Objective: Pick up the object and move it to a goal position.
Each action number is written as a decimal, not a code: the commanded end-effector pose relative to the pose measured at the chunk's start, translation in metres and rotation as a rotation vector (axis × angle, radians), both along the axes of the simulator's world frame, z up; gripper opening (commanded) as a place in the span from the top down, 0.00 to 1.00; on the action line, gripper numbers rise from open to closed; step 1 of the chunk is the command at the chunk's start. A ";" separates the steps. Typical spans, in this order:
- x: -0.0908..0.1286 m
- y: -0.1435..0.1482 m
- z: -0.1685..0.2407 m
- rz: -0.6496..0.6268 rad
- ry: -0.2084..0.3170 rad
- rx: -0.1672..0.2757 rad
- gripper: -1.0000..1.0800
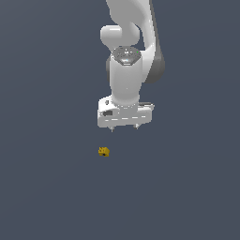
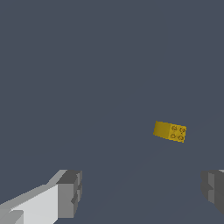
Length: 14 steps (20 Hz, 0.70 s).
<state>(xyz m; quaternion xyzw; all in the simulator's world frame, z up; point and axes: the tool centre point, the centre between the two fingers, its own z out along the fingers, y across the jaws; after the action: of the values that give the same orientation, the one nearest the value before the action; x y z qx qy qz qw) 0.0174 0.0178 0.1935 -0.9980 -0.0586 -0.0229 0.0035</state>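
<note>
Plain dark grey surface; gripper (image 1: pixel 124 127) raised, fingers apart, empty; object (image 1: pixel 104 151) lies clear of it, offset toward exterior view's left and nearer camera

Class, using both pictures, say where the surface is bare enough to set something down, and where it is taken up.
Nearly all of the grey surface is bare. Only the yellow block occupies it, apart from the open gripper beside it. Widest free patches: either side of the block.
</note>
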 end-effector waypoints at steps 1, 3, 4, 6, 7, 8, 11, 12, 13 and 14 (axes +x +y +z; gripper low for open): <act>0.001 -0.003 -0.003 0.031 0.001 -0.003 0.04; 0.002 -0.005 -0.005 0.062 0.002 -0.006 0.04; 0.002 -0.006 -0.007 0.079 0.003 -0.007 0.04; 0.003 -0.009 -0.010 0.117 0.004 -0.011 0.04; 0.004 -0.011 -0.012 0.138 0.005 -0.012 0.04; 0.005 -0.013 -0.014 0.159 0.006 -0.014 0.04; 0.006 -0.018 -0.020 0.232 0.009 -0.020 0.04; 0.007 -0.020 -0.023 0.256 0.010 -0.021 0.04; 0.008 -0.022 -0.025 0.281 0.011 -0.023 0.04; 0.008 -0.024 -0.027 0.305 0.012 -0.024 0.04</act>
<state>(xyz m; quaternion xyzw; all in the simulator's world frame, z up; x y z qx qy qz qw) 0.0247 -0.0035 0.1699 -0.9814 -0.1913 -0.0165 -0.0041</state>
